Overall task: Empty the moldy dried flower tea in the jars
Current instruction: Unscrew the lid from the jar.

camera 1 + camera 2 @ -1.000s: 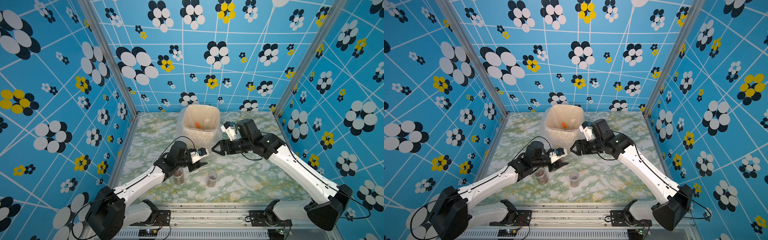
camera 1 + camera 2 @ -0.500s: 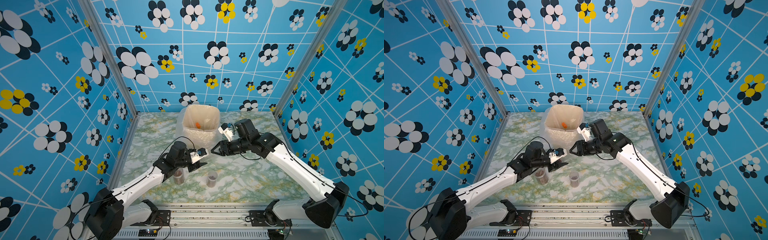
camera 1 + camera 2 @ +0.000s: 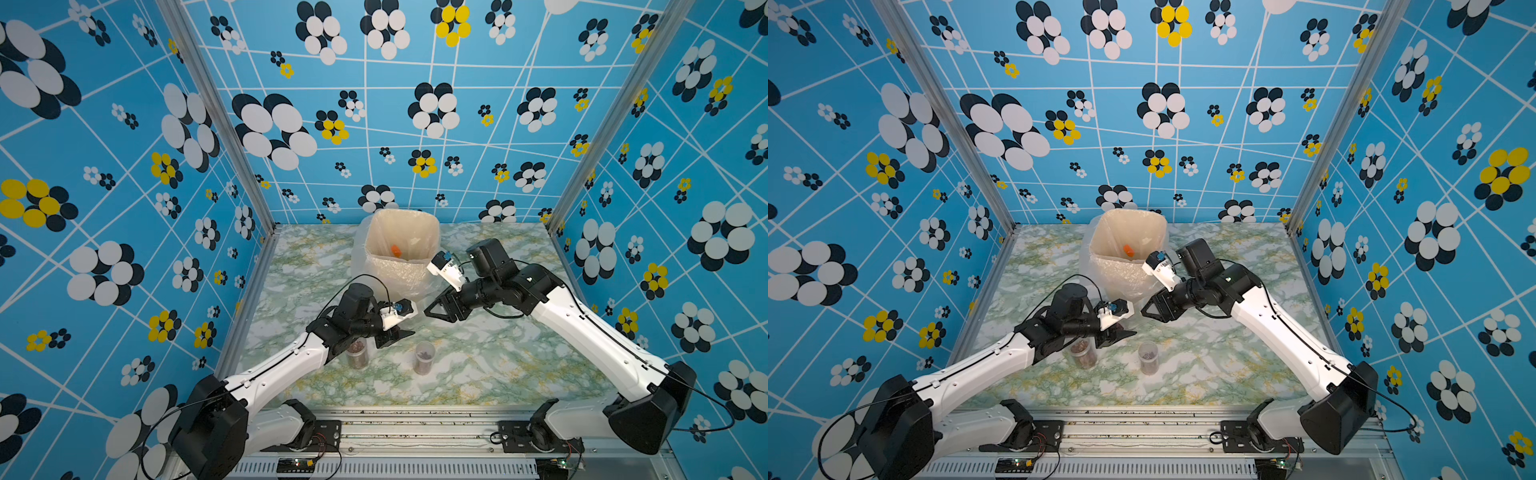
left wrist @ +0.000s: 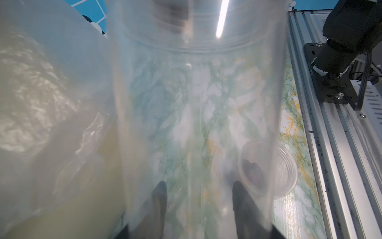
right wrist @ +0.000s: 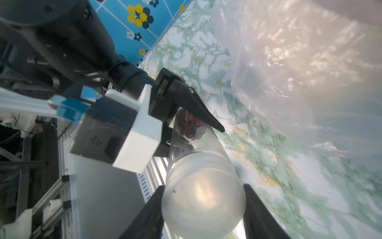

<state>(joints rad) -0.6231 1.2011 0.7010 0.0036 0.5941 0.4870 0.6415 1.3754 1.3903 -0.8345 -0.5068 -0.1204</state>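
A clear jar (image 5: 198, 149) lies sideways above the table between my two grippers. My left gripper (image 4: 199, 186) is shut on its body, and one of its fingers (image 5: 198, 109) lies along the wall. Reddish dried flower tea (image 5: 190, 124) sits at that end of the jar. My right gripper (image 5: 203, 186) is shut on the jar's round lid (image 5: 203, 207), with both jaws touching its sides. In both top views the grippers (image 3: 399, 332) (image 3: 432, 309) meet in front of the bin. Two more jars (image 3: 357, 353) (image 3: 424, 358) holding tea stand upright on the table.
The cream plastic-lined bin (image 3: 403, 224) stands at the back middle with an orange piece (image 3: 395, 249) inside. Its loose plastic liner (image 5: 299, 72) hangs close beside the held jar. A metal rail (image 3: 415, 419) runs along the front edge of the marble table (image 3: 498, 365).
My right gripper has moved a little toward the left gripper and its jaws have narrowed onto the jar's lid. The left arm has stayed where it was.
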